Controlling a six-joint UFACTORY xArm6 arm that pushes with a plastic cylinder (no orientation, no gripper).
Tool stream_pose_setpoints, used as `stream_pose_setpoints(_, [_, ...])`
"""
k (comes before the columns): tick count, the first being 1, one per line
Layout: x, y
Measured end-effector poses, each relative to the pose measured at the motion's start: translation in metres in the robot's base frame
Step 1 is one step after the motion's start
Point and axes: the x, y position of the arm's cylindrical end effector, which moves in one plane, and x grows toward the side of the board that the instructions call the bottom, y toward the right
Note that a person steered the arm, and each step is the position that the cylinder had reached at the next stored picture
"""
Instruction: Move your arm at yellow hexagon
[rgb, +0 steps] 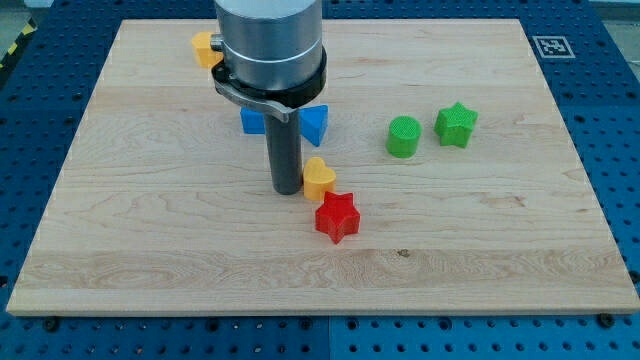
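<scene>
My tip (287, 189) just left of the yellow heart (318, 179)

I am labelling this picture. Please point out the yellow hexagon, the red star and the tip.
yellow hexagon (204, 47): camera view, on its visible left part beside the arm.
red star (337, 217): camera view, on its top face.
my tip (287, 189): camera view, on the rod's very end, just left of the yellow heart (318, 179).
</scene>
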Motion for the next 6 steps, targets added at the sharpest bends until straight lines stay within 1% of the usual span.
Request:
stream_pose_setpoints(2, [0.000,0.014])
stream_pose_setpoints(3, [0.000,0.012])
stream_pose_setpoints(4, [-0.016,-0.050])
stream_pose_setpoints(5, [-0.048,-0.134])
stream_pose_setpoints(6, [-0.102,-0.200])
